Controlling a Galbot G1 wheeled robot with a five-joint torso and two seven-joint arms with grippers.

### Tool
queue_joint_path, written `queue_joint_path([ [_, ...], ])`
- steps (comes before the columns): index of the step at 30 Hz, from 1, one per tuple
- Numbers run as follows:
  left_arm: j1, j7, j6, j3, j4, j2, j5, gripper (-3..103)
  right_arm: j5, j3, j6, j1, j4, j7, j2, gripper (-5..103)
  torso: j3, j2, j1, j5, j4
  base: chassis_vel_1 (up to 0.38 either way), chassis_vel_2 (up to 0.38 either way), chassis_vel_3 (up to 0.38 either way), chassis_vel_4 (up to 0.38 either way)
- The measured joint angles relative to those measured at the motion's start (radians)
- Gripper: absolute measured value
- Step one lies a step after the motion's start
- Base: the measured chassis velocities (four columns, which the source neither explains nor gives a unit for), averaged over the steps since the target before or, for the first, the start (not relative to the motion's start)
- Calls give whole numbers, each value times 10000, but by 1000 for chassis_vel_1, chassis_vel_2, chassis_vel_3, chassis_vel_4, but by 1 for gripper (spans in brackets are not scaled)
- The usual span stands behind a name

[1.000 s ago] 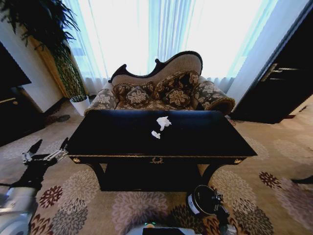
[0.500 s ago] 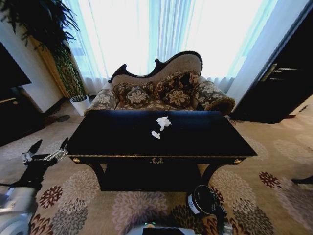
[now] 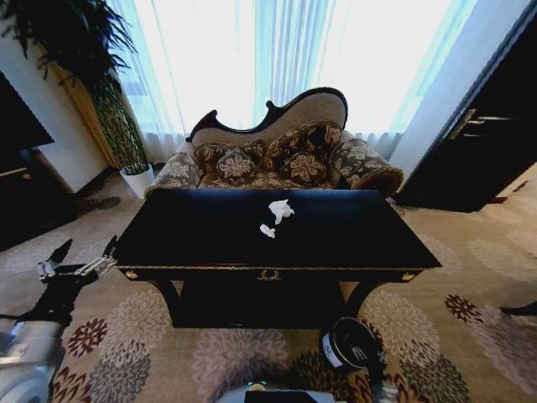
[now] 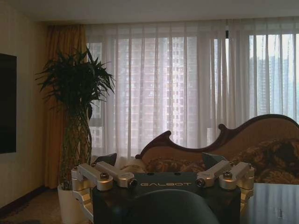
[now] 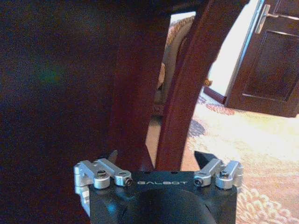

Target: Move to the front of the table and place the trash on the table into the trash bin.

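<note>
The robot stands squarely before the black counter [image 3: 277,239], so the drive-up part looks done and the picking already under way. Two bits of trash lie near the middle of the glossy top: a crumpled white paper wad [image 3: 280,209] and, just beside it on the robot's side, a smaller white scrap [image 3: 267,231]. The trash bin [image 3: 346,344], black with a white label, sits on the patterned carpet [image 3: 151,344] in front of the counter, towards the robot's right and well below the top. The left gripper [image 3: 81,254] hangs off the counter's left front corner, its fingers spread wide and holding nothing; the left wrist view confirms this, with the fingers [image 4: 106,159] apart and bare. It also shows the sofa back [image 4: 261,128], the potted plant [image 4: 77,102] and the curtained window [image 4: 196,84] from counter height, which the head view shows only from above. The right gripper [image 5: 156,157] is low down by the counter's curved leg [image 5: 187,93], fingers open and empty; its wrist view looks under the counter towards a dark wooden door [image 5: 271,65], a corner the head view does not give. As a judgement, the next move calls for one arm to rise above the counter's edge, reach to the centre and close on the paper wad, then carry it down to the bin.
</note>
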Motion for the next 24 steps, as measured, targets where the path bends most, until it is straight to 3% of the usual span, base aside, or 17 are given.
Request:
queue_joint_path([
  [4,0,0,0,0,0,0,0,100,248,26,28,-471,803,-13,139,100,0,0,0,0,0,0,0,0,0],
  [11,0,1,0,0,0,0,0,100,1412,258,-31,-2511,3822,-228,453,100,-1,1,0,-2,-1,0,0,0,0],
  [24,0,0,-1,0,0,0,-1,100,2243,720,21,-4596,7317,-353,686,100,-1,2,0,0,-1,0,0,0,0],
])
